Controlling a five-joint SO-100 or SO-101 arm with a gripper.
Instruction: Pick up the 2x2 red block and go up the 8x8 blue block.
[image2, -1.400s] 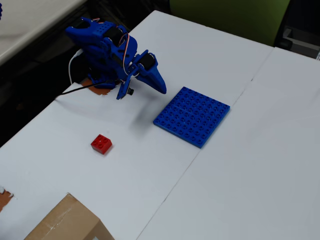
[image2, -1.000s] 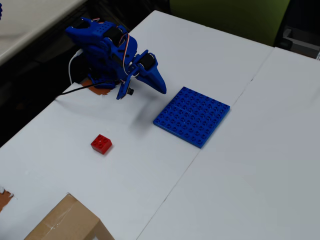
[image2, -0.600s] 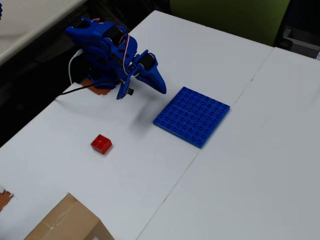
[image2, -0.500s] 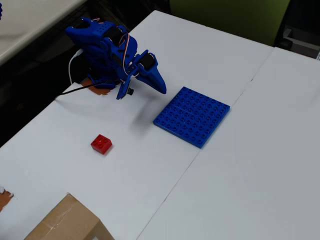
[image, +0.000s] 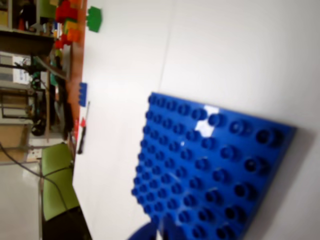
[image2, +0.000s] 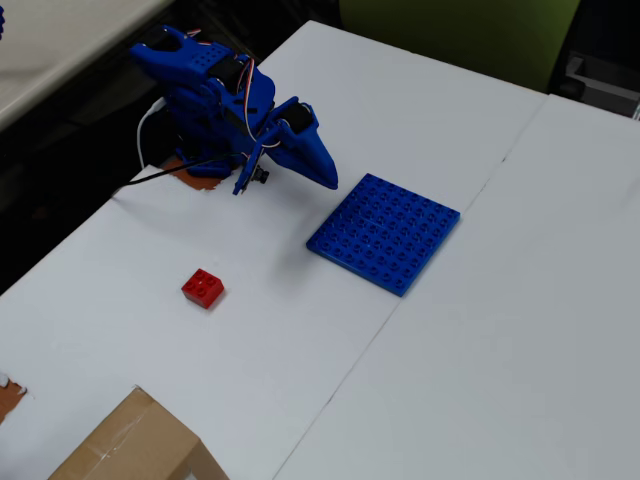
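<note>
the small bright red plastic toy brick (image2: 203, 288) sits alone on the white worktop (image2: 450, 360), toward its left edge in the overhead view, well apart from the large flat blue studded plastic baseplate (image2: 384, 233) near the middle seam. the brick looks light, rigid and smooth-sided; i judge a pinch across two opposite flat walls, below the studs, safest. the blue gripper (image2: 325, 178) hovers folded near the far-left corner, holding nothing; whether its jaws are parted i cannot tell. the wrist view shows only the baseplate's studs close up, never the brick.
</note>
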